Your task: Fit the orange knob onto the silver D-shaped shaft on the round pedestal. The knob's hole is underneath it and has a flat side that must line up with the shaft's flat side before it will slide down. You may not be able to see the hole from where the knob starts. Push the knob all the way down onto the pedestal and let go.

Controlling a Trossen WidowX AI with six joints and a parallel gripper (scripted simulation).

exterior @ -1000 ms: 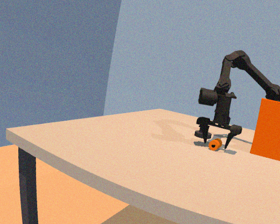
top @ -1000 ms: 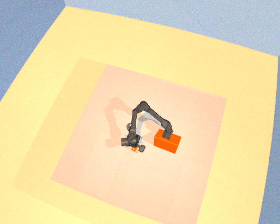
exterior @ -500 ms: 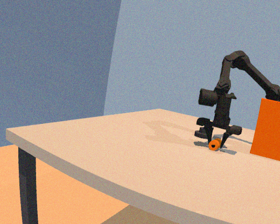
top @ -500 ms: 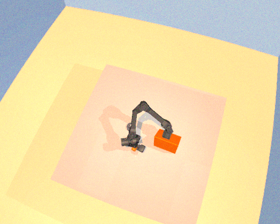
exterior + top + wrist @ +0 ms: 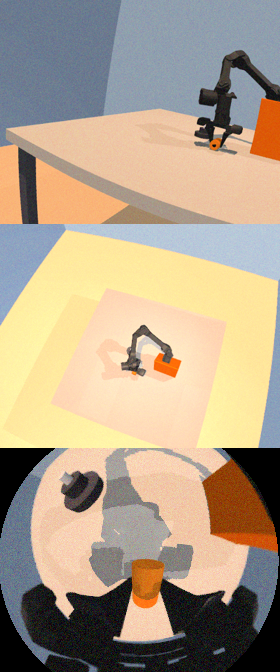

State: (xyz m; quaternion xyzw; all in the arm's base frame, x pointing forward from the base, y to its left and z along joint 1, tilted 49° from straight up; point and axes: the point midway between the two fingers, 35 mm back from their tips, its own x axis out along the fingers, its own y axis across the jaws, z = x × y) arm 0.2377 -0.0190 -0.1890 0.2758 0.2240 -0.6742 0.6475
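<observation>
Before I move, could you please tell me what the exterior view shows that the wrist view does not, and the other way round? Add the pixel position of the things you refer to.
Exterior only: the dark hole [image 5: 214, 145] in the orange cylindrical knob's end, and a dark straight table leg [image 5: 28, 188].

Wrist only: the small silver shaft [image 5: 65, 478] on the pedestal.

Both: the orange cylindrical knob [image 5: 133, 372] [image 5: 215, 148] [image 5: 147, 580] lying sideways in the black two-fingered tool [image 5: 134, 372] [image 5: 216, 143] [image 5: 145, 580], the dark round pedestal [image 5: 129, 350] [image 5: 200, 134] [image 5: 82, 495], and a large orange block [image 5: 165, 369] [image 5: 266, 129] [image 5: 245, 503].

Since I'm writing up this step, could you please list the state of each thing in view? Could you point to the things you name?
orange cylindrical knob [image 5: 215, 144] [image 5: 147, 580]: on its side, between the jaws, hole facing sideways
black jaws [image 5: 217, 145]: shut on the knob
dark round pedestal [image 5: 200, 133] [image 5: 84, 492]: standing apart, without the knob
silver shaft [image 5: 66, 478]: uncovered
</observation>
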